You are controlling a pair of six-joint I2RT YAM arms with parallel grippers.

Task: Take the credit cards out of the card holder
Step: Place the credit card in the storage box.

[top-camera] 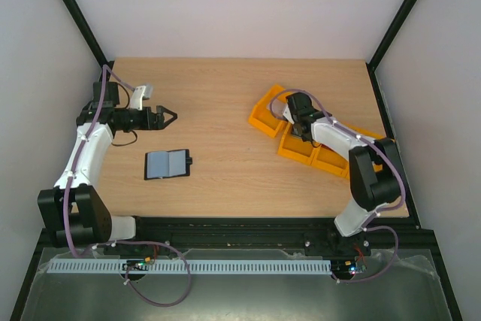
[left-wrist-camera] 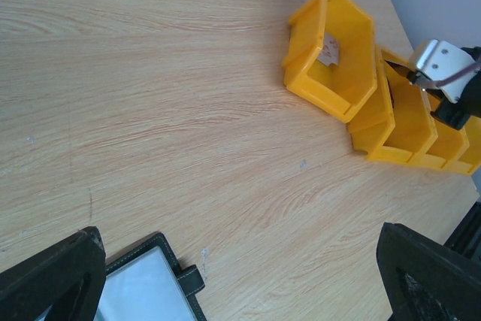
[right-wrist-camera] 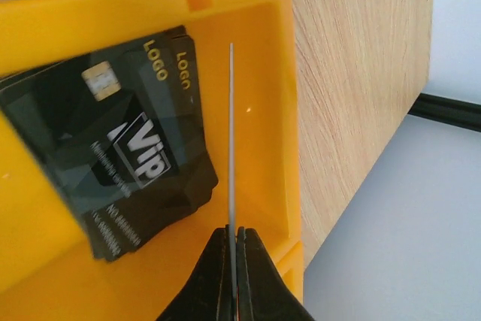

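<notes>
1. The card holder [top-camera: 167, 163] is laid open, near left
2. The left gripper [top-camera: 167, 116] is held spread on its far side
3. A thin card [right-wrist-camera: 231, 133] is pinched by the right gripper [right-wrist-camera: 231, 240] above black cards [right-wrist-camera: 135, 155] in an orange tray [right-wrist-camera: 278, 73]

card holder [top-camera: 167, 164]: open, flat | credit cards [right-wrist-camera: 135, 159]: black, stacked in orange tray [right-wrist-camera: 263, 50]

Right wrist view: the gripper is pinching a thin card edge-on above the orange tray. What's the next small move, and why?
Probably open the right gripper and let the card drop. Its fingers are shut on the card, which hangs edge-on inside the orange tray, beside black cards lying on the tray floor, so it looks placed for release.
</notes>
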